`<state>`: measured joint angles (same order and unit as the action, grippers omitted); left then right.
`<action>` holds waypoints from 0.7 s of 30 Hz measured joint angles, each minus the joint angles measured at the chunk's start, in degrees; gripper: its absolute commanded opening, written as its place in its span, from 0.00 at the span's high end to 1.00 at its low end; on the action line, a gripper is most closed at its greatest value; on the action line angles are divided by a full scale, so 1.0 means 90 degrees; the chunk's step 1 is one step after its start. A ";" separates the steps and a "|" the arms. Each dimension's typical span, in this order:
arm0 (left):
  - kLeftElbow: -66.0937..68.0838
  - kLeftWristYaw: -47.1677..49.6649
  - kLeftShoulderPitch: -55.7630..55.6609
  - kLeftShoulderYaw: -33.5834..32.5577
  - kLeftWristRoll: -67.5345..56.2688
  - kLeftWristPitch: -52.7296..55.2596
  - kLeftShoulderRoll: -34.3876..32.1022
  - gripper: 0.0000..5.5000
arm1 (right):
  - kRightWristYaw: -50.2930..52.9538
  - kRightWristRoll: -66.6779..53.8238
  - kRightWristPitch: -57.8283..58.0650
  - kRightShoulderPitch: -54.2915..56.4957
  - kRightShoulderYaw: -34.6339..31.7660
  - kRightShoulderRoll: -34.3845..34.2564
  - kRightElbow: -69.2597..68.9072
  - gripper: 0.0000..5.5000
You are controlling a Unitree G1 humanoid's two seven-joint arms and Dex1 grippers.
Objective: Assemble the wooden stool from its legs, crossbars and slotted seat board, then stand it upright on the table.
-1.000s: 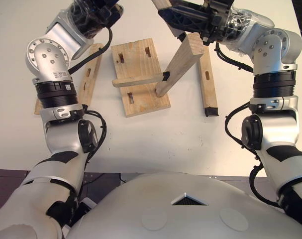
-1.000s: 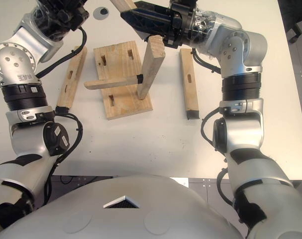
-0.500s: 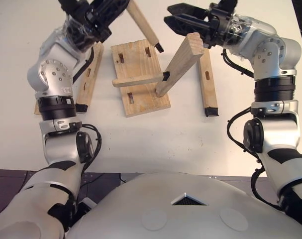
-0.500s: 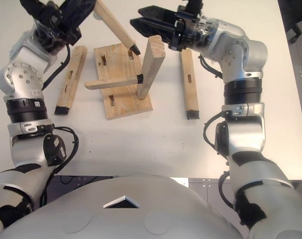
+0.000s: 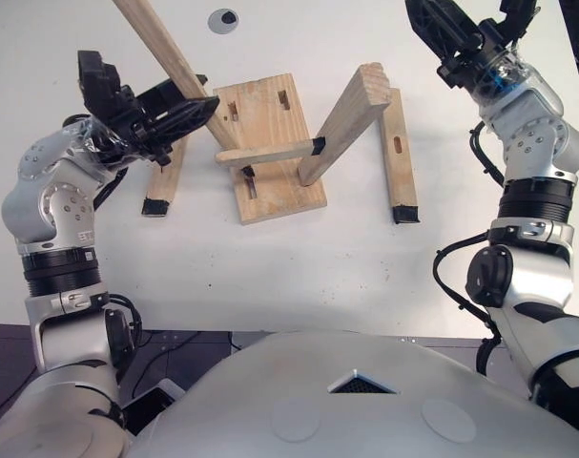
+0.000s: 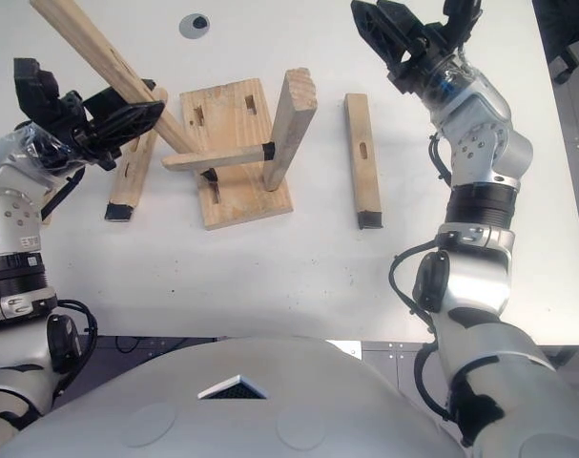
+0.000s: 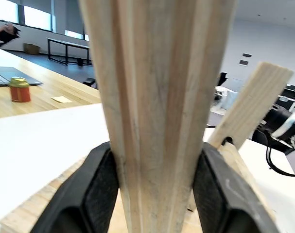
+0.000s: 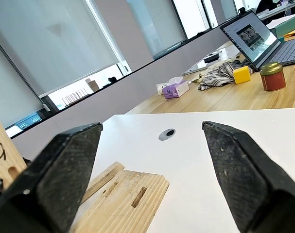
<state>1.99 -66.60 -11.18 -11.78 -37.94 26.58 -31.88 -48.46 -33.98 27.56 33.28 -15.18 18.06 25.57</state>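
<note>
The slotted seat board (image 5: 270, 143) lies flat mid-table. One leg (image 5: 348, 119) stands tilted in it, and a crossbar (image 5: 265, 153) runs out from that leg toward the left. My left gripper (image 5: 189, 105) is shut on a second leg (image 5: 160, 48), held slanted with its dark lower tip on the board by a near slot. In the left wrist view that leg (image 7: 157, 121) sits between both pads (image 7: 89, 189). My right gripper (image 5: 472, 14) hangs open, high at the far right, apart from the wood. Its spread fingers (image 8: 64, 170) frame the board (image 8: 128, 194).
A spare leg (image 5: 400, 157) lies flat right of the board, and another (image 5: 165, 176) lies flat to its left under my left arm. A round hole (image 5: 222, 17) marks the table's far side. The white table (image 5: 299, 267) is bare in front of the board.
My left arm swung out left and lowered, bringing the held leg's tip from the far slots down to a near slot. The right gripper, open, moved down and away to the right.
</note>
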 measured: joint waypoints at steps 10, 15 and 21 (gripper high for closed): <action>-0.0257 -0.0544 0.0561 0.0014 0.0160 -0.0471 -0.0742 0.63 | 0.0051 0.0104 -0.0268 -0.0180 0.0047 0.0021 0.0183 0.32; -0.0165 -0.0887 0.0723 0.0077 0.0300 -0.0777 -0.1075 0.63 | 0.0206 0.0313 -0.0552 -0.0363 0.0151 -0.0197 0.0245 0.32; -0.0249 -0.1069 0.0797 0.0152 0.0337 -0.1037 -0.1272 0.63 | 0.0279 0.0485 -0.0749 -0.0427 0.0204 -0.0196 0.0289 0.32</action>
<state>-0.25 -76.22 -4.01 -10.41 -34.90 17.25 -43.32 -45.95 -29.62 20.82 29.44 -13.35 16.29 28.18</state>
